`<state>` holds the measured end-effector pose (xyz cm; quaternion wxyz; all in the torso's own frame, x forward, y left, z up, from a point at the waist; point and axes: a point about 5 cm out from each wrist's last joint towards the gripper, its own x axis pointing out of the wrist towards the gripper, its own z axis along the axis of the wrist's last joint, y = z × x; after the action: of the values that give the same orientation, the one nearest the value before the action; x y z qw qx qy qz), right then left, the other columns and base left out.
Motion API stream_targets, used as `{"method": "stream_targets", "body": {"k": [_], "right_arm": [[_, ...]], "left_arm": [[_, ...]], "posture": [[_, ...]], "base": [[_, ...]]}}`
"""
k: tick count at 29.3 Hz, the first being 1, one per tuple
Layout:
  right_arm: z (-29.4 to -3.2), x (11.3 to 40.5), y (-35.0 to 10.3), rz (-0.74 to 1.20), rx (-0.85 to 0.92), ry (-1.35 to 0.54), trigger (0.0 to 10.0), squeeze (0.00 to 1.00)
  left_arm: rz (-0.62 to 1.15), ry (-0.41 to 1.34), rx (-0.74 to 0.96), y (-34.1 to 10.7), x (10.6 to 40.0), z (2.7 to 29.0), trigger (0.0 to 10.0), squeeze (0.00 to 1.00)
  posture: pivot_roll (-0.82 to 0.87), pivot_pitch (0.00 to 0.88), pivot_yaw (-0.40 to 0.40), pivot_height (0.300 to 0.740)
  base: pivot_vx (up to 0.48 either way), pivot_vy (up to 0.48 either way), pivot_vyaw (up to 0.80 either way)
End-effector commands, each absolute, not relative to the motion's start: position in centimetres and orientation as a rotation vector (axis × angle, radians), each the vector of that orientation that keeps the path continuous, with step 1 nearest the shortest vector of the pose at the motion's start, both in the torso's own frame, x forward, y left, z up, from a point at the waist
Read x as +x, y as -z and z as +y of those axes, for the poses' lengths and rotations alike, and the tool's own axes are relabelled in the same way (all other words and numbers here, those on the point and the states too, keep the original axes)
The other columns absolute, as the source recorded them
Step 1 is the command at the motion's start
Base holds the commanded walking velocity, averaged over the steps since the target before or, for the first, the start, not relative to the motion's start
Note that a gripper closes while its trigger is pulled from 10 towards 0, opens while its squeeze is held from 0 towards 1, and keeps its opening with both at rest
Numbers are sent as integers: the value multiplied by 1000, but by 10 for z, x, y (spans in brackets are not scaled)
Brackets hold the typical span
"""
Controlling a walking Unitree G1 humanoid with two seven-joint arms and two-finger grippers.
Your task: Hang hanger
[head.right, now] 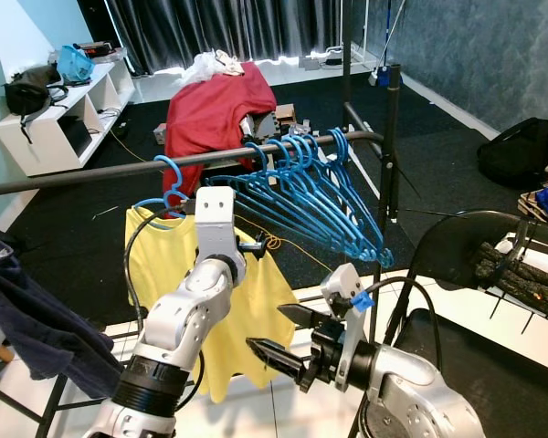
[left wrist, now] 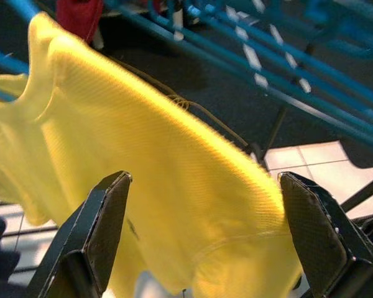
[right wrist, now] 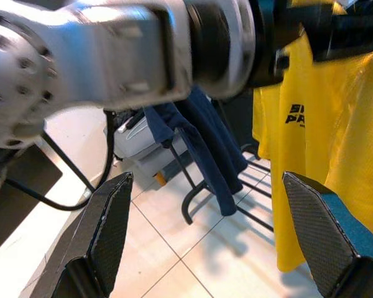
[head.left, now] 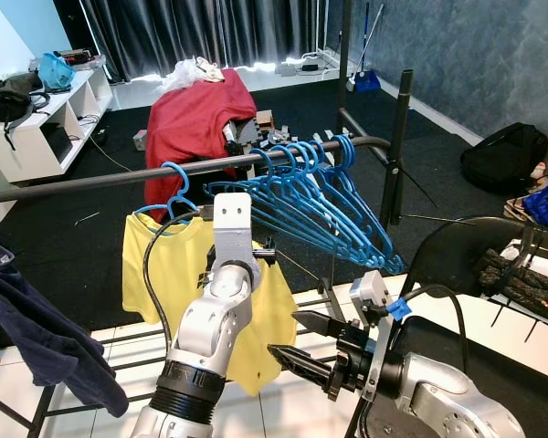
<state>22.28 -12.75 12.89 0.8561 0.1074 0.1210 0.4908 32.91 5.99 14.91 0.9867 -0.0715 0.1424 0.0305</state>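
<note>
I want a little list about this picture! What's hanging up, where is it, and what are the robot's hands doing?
rail: long dark metal rail running across the clothes rack
shirt: bright yellow T-shirt on a blue plastic hanger hooked over the rail
spare hangers: bunch of empty blue plastic hangers farther right on the rail
other clothes: dark navy garment hanging at far left; red cloth draped behind the rail
left hand: left hand open, raised close to the yellow shirt
right hand: right hand open, low, holding nothing

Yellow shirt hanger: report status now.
Left gripper open, close to the yellow shirt. Its blue hanger hooked over the rail. Right gripper open, empty.
</note>
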Motion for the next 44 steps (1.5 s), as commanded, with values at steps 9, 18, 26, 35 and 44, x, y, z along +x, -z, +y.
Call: {"method": "stream_targets", "body": {"k": [9,18,26,35,44], "right_arm": [[-120,218,-133,238,271,-1047,10000,0],[-120,218,-133,239,274,-1044,10000,0],[-122,219,-133,242,265,-1043,10000,0],[-123,221,-132,248,249,-1042,10000,0],[-123,221,-132,247,243,-1038,10000,0]], "left_arm": [[359,-221,33,-157,334,23,10000,0],[263,-249,46,-172,340,33,10000,0],[206,-260,55,-179,347,51,10000,0],[282,-240,19,-165,349,66,10000,0],[422,-206,99,-142,344,58,10000,0]], "posture": [[-189,11,128,736],[-185,11,125,736],[-189,6,118,736],[-189,2,111,736],[-191,0,110,736]], "base": [[0,0,0],[0,0,0],[0,0,0],[0,0,0],[0,0,0]]}}
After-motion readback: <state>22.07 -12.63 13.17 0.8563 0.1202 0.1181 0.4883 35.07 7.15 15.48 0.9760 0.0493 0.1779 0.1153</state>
